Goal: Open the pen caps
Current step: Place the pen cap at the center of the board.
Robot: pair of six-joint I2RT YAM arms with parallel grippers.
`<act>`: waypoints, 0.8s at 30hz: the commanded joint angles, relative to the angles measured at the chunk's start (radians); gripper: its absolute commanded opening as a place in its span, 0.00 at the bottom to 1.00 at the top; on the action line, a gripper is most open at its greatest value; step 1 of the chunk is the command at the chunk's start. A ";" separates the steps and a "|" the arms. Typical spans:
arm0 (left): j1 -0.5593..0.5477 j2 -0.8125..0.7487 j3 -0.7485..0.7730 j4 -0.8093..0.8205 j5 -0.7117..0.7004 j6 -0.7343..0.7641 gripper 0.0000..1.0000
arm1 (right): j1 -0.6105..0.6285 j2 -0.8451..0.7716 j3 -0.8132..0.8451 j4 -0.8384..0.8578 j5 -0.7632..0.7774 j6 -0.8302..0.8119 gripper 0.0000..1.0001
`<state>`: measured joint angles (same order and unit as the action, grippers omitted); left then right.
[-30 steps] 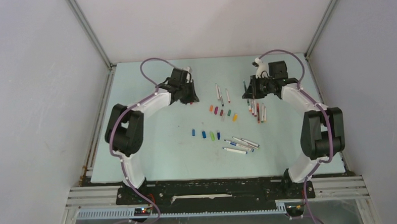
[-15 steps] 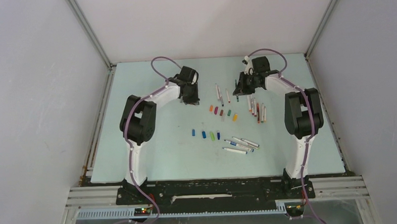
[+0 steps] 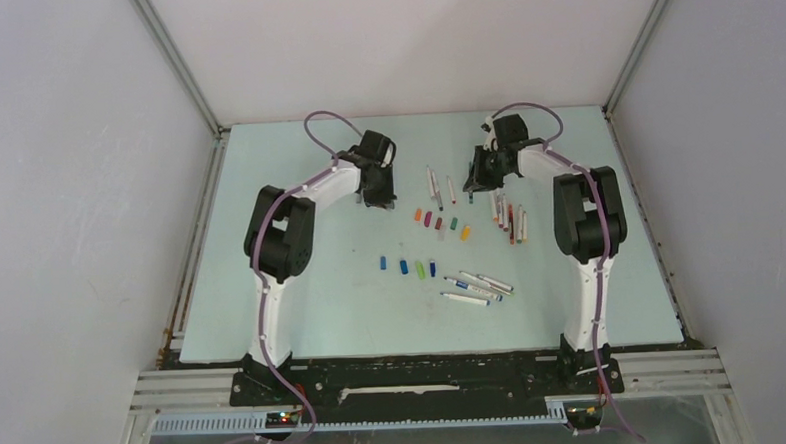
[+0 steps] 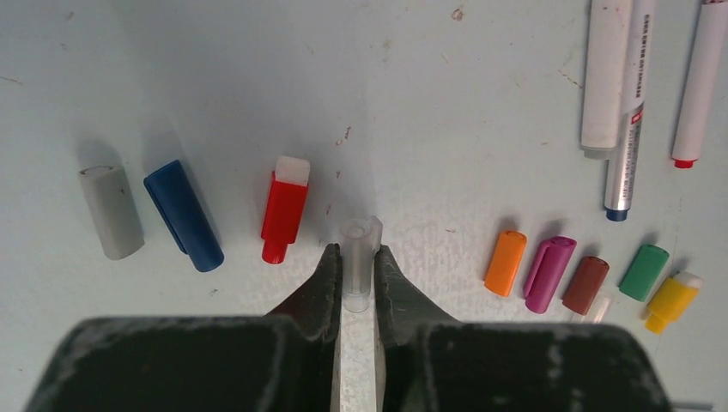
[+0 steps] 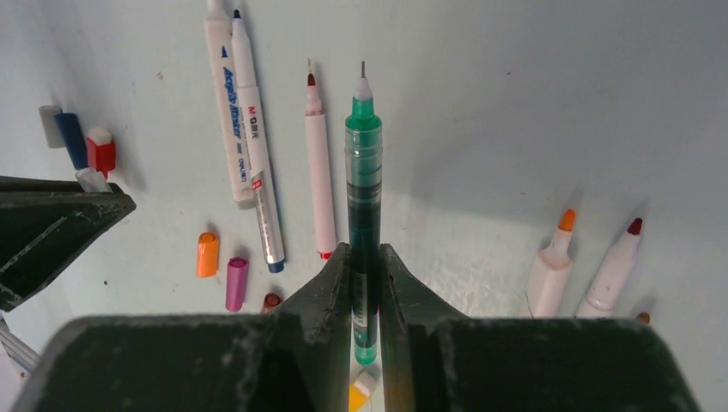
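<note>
My left gripper [image 4: 357, 266] is shut on a clear pen cap [image 4: 358, 257] just above the table at the back left [image 3: 377, 188]. Beside it lie a grey cap [image 4: 112, 211], a blue cap [image 4: 183, 215] and a red cap [image 4: 285, 209]. A row of orange [image 4: 504, 262], purple [image 4: 549, 273], brown [image 4: 586, 284], green [image 4: 644, 271] and yellow [image 4: 671, 300] caps lies to the right. My right gripper [image 5: 365, 266] is shut on an uncapped green pen [image 5: 363, 189], tip pointing away, held above the table at the back right [image 3: 479, 176].
Uncapped white pens [image 5: 245, 129] lie between the grippers. More pens lie in a bunch [image 3: 509, 217] under the right arm and in another bunch [image 3: 477, 286] nearer the front. Several caps [image 3: 408, 266] lie mid-table. The enclosure walls stand close behind.
Both arms have swung inward toward the middle of the table. The left gripper with the clear cap and the right gripper with the green pen have drawn closer together.
</note>
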<state>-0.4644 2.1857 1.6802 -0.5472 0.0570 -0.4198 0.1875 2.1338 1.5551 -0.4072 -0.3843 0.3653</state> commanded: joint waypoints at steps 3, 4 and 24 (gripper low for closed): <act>-0.005 0.016 0.080 -0.022 -0.009 0.026 0.16 | -0.004 0.042 0.063 -0.021 0.018 0.021 0.17; -0.005 0.018 0.082 -0.023 -0.009 0.026 0.17 | -0.005 0.044 0.067 -0.025 0.018 0.019 0.18; -0.005 -0.043 0.103 -0.050 0.005 0.040 0.34 | -0.008 -0.060 0.055 -0.036 -0.040 -0.042 0.24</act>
<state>-0.4644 2.2070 1.7412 -0.5938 0.0563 -0.4068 0.1829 2.1746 1.5814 -0.4408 -0.3923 0.3645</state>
